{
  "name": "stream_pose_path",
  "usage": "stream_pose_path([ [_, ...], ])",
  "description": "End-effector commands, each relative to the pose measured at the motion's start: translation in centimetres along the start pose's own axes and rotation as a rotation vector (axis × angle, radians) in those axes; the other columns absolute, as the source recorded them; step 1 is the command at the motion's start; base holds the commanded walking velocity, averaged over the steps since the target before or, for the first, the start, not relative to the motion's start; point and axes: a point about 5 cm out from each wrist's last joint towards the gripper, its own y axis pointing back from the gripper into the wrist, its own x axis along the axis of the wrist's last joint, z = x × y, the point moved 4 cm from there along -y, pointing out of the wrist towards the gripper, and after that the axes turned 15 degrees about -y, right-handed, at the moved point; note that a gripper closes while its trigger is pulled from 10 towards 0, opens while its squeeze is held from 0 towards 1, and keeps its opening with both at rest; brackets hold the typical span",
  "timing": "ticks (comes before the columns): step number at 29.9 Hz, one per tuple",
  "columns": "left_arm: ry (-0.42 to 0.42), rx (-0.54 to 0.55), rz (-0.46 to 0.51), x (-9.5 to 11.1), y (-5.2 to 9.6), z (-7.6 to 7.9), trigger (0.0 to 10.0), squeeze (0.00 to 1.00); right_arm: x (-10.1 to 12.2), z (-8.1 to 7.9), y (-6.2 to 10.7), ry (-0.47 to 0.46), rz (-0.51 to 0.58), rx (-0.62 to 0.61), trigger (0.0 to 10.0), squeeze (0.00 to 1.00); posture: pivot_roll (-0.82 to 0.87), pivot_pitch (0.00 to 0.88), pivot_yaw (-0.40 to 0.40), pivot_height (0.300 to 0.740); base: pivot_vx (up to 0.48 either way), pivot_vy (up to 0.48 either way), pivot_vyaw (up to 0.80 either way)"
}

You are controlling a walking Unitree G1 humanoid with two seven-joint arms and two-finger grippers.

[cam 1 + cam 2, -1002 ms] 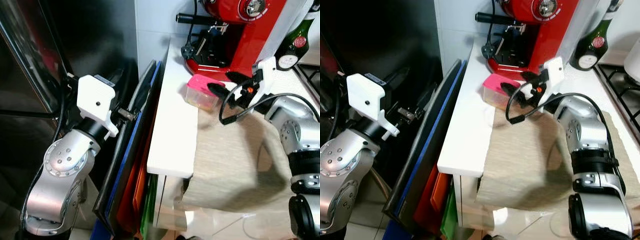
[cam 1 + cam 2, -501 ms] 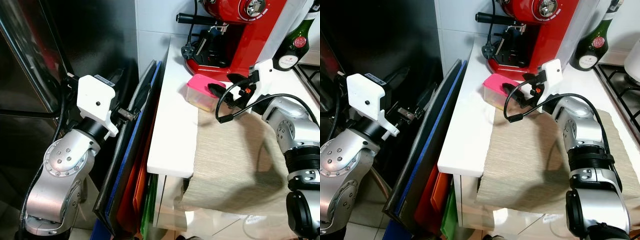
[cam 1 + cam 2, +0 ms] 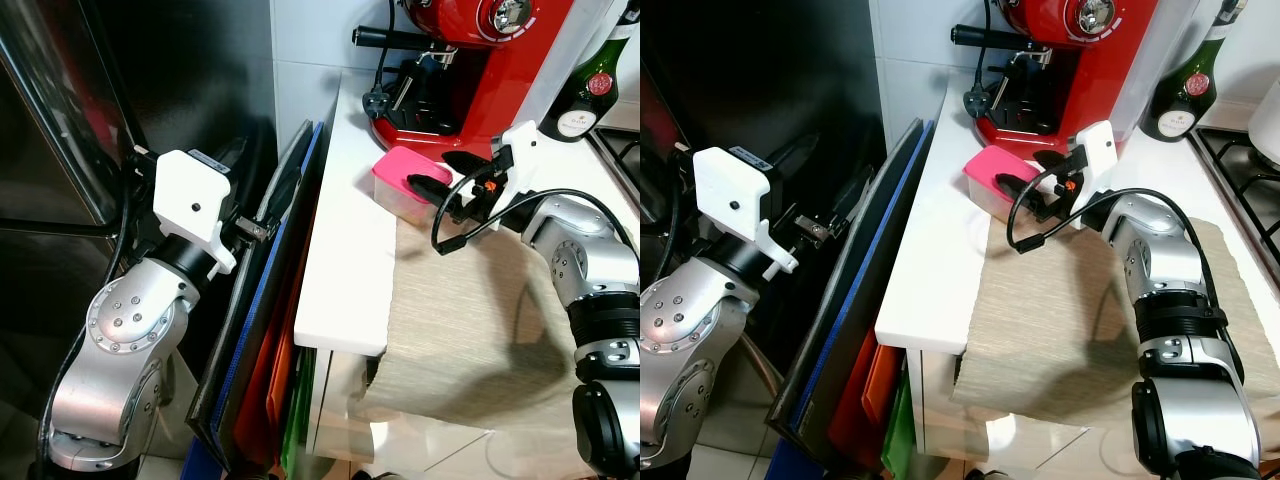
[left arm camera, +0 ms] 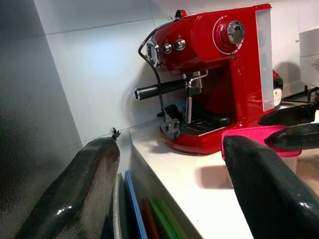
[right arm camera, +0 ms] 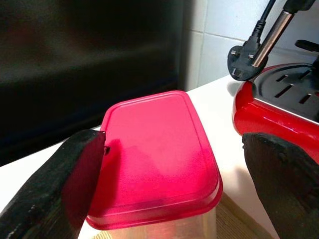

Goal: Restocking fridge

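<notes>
**Closing in on the pink-lidded box**

Reaching across the tabletop (image 3: 350, 270), the right end effector (image 3: 438, 172) now has its released fingers spread either side of the pink-lidded container (image 3: 405, 183), which sits at the mat's (image 3: 470, 320) 11 o'clock corner, just in front of the red coffee machine (image 3: 470, 60). A second ago the fingers were at much the same height; they now straddle the lid, so a grasp looks imminent. The container appears nudged slightly. The left end effector (image 4: 169, 194), fingers apart, stays by the dark fridge (image 3: 150, 90), unchanged.
</notes>
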Motion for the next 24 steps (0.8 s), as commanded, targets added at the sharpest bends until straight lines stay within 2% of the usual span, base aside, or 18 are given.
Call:
stream_pose_path([
  [1, -0.023, 0.035, 0.001, 0.1, 0.2, -0.9, 10.0, 0.0, 0.0, 0.3, 0.2, -0.005, -0.012, -0.005, 10.0, 0.0, 0.17, 0.0, -0.03, 0.74, 0.0, 0.0, 0.0],
  [9, -0.024, 0.03, 0.003, 0.1, 0.2, -0.9, 10.0, 0.0, 1.5, 0.1, 0.6, 0.011, 0.062, 0.005, 10.0, 0.0, 0.17, 0.0, -0.032, 0.74, 0.0, 0.0, 0.0],
  [13, 0.05, -0.081, 0.002, -0.1, 0.5, 0.8, 10.0, 0.0, 1.3, -0.1, 1.0, 0.027, 0.05, 0.015, 10.0, 0.0, 0.17, 0.0, -0.032, 0.74, 0.0, 0.0, 0.0],
  [16, 0.064, -0.175, -0.007, -0.5, 0.9, 2.2, 10.0, 0.0, 1.4, -0.4, 1.3, 0.045, 0.041, 0.024, 10.0, 0.0, 0.17, 0.0, -0.032, 0.74, 0.0, 0.0, 0.0],
  [22, 0.086, -0.201, -0.007, -0.5, 0.9, 2.6, 10.0, 0.0, 1.4, -1.3, 1.9, 0.062, 0.027, 0.051, 10.0, 0.0, 0.17, 0.0, -0.029, 0.74, 0.0, 0.0, 0.0],
  [24, 0.115, -0.227, -0.003, -0.5, 1.0, 3.0, 10.0, 0.0, 1.0, -1.1, 2.0, 0.05, 0.016, 0.037, 10.0, 0.0, 0.16, 0.0, -0.026, 0.74, 0.0, 0.0, 0.0],
])
